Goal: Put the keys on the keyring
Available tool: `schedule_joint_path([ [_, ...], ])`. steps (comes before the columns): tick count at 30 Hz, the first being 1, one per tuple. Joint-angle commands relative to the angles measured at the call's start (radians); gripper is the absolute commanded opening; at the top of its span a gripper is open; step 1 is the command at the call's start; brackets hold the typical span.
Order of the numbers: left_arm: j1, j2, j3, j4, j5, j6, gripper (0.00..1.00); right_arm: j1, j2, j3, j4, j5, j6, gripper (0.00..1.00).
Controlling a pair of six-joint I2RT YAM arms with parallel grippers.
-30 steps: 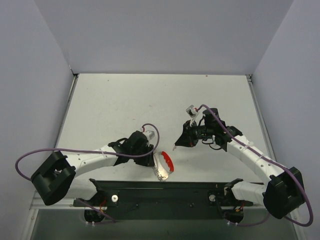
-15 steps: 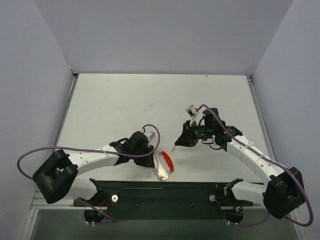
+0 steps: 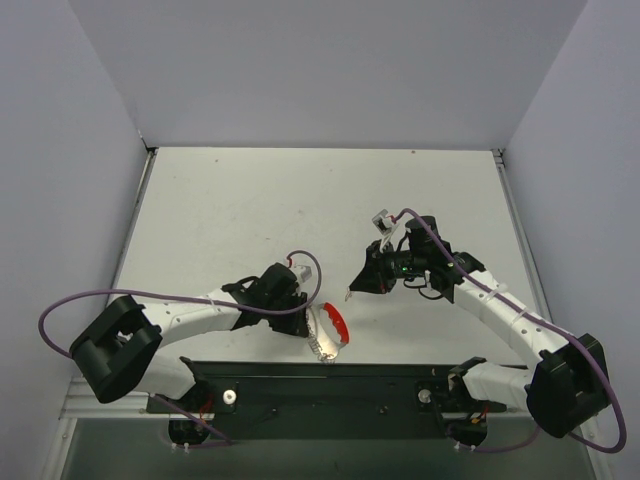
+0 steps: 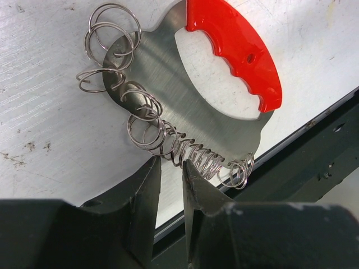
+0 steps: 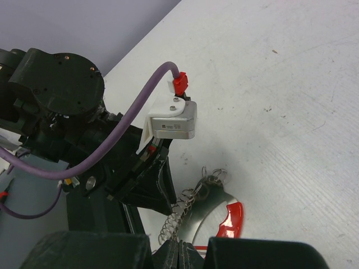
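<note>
1. The left arm (image 3: 190, 318) lay low along the near edge of the tabletop (image 3: 250, 210), reaching in toward the middle.
2. The left tool (image 4: 171, 165) stood narrow. Its two dark fingers (image 4: 147, 193) were parted by a slim gap with bare tabletop showing through. Their tips sat right at the wire loops (image 4: 193, 156); whether they touched the loops could not be told.
3. The keyring (image 4: 168, 84) lay flat at the near edge, about the middle, just beside the black base plate (image 3: 330, 385). Its red arc (image 4: 238, 50) was on the side away from the left tool. The rest was grey metal with a wavy rim, and the loops were strung all along its outer edge.
4. The key (image 3: 348, 295) showed only as a thin pale sliver, a little to the right of the keyring and farther from the near edge, apart from it.
5. The right tool (image 5: 179, 253) was nearly closed, its fingers pressed together on the key.
6. The right arm (image 3: 500, 310) ran from the near right corner in toward the middle.
</note>
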Motion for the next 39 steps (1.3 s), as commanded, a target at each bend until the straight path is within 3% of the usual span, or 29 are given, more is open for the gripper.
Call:
schedule_joint_path([
  [1,0.0,0.005,0.032,0.037,0.016,0.0,0.32,-0.006,-0.01,-0.011,0.036,-0.032,-0.006,0.0],
  [5,-0.001,0.003,0.032,0.042,0.025,-0.001,0.33,-0.006,-0.012,-0.012,0.037,-0.032,-0.007,0.0],
  [14,-0.013,-0.069,0.015,0.025,-0.002,-0.012,0.47,-0.005,-0.004,-0.015,0.048,-0.038,0.0,0.0],
  [19,-0.018,-0.124,-0.017,0.06,0.03,-0.042,0.46,-0.003,-0.004,-0.016,0.046,-0.038,0.005,0.0],
  [32,-0.112,-0.08,0.015,0.088,0.076,-0.089,0.41,-0.003,-0.007,-0.019,0.048,-0.033,0.006,0.0],
  [39,-0.182,-0.001,0.07,0.091,0.082,-0.063,0.47,-0.008,-0.003,-0.022,0.046,-0.029,0.006,0.0],
])
